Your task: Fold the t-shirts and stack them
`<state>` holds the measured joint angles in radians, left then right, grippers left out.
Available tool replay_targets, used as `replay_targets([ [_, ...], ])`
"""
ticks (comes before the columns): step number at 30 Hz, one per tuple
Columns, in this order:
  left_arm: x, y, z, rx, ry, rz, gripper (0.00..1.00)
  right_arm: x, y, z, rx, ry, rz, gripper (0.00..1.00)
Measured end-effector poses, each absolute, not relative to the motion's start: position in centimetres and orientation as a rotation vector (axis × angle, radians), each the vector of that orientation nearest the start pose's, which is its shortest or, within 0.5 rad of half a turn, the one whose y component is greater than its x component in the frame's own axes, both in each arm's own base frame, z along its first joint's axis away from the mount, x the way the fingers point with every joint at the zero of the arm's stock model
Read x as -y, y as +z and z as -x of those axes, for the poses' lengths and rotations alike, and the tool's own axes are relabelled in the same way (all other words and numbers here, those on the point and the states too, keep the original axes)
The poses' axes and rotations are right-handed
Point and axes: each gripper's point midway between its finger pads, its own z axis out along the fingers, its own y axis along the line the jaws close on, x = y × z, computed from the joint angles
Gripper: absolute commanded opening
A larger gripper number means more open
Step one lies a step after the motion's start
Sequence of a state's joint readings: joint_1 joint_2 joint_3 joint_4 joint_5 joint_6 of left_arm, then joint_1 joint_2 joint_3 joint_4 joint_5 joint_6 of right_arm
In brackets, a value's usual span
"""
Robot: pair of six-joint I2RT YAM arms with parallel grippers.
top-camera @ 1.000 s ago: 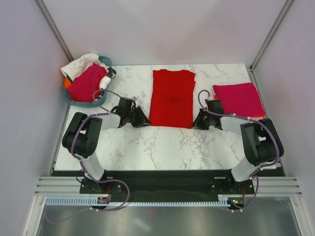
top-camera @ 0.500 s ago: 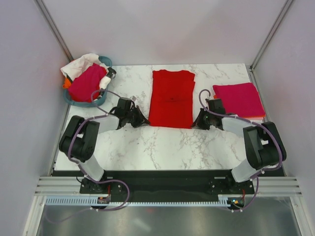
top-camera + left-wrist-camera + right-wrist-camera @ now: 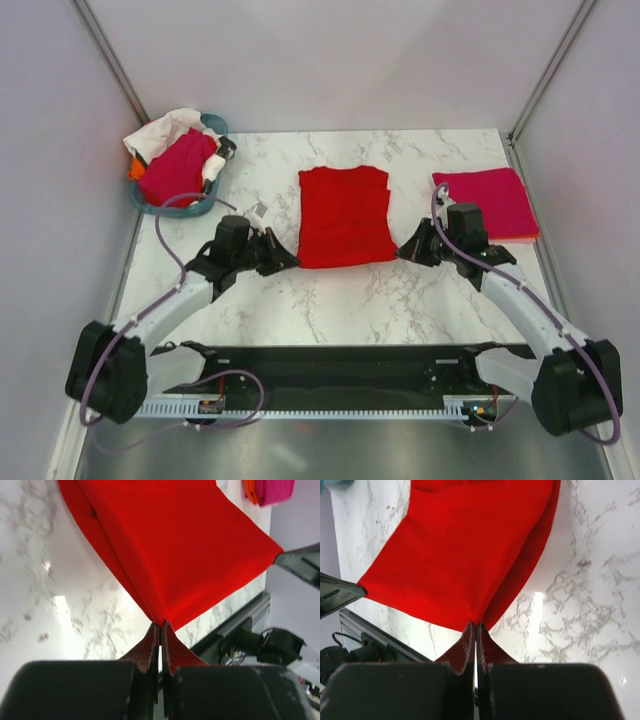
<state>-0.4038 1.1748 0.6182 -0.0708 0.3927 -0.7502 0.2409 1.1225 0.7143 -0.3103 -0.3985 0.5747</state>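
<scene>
The bright red t-shirt (image 3: 344, 216) lies partly folded at mid table, its near hem raised and stretched between my two grippers. My left gripper (image 3: 292, 262) is shut on the hem's near-left corner, and the red cloth (image 3: 170, 545) runs up from its tips (image 3: 160, 625). My right gripper (image 3: 400, 254) is shut on the near-right corner, and the red cloth (image 3: 470, 550) spreads from its tips (image 3: 475, 625). A folded magenta-pink shirt (image 3: 486, 202) lies on an orange one at the right. More shirts, magenta-pink (image 3: 176, 168) and white (image 3: 160, 131), fill the teal tub.
The teal oval tub (image 3: 214, 126) stands at the far left corner of the marble table (image 3: 330, 300). Grey walls close in the left, back and right. A black rail (image 3: 330, 360) runs along the near edge.
Both grippers have lifted the red shirt's near hem and drawn it towards the near edge. The arms have drawn back, and the shirt now looks shorter and wider at the front.
</scene>
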Motion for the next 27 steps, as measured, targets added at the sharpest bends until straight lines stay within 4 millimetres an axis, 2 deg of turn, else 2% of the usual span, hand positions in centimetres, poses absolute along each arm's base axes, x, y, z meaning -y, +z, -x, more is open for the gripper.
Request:
replay_targets([
  [3, 21.6, 12.9, -23.1, -2.347, -1.081, 0.126, 0.02, -15.5, 14.7, -25.5, -2.356, 0.873, -0.156, 0.00],
  [5, 21.8, 14.3, -21.6, -2.315, -1.117, 0.099, 0.02, -15.3, 15.7, -24.7, -2.335, 0.874, -0.139, 0.00],
  [8, 21.8, 16.9, -20.4, -2.241, -1.165, 0.078, 0.02, -15.1, 16.8, -23.9, -2.323, 0.872, -0.129, 0.00],
  [10, 21.7, 17.8, -20.1, -2.218, -1.174, 0.082, 0.02, -15.1, 17.9, -23.9, -2.309, 0.873, -0.122, 0.00],
  [16, 21.5, 18.4, -21.0, -2.241, -1.128, 0.129, 0.02, -15.2, 19.7, -25.5, -2.293, 0.846, -0.120, 0.00],
  [20, 21.2, 18.5, -22.1, -2.251, -1.077, 0.165, 0.02, -15.1, 19.3, -27.4, -2.325, 0.803, -0.137, 0.00],
  [27, 21.0, 19.0, -25.8, -2.270, -0.986, 0.249, 0.02, -15.2, 18.5, -31.2, -2.365, 0.733, -0.170, 0.00],
])
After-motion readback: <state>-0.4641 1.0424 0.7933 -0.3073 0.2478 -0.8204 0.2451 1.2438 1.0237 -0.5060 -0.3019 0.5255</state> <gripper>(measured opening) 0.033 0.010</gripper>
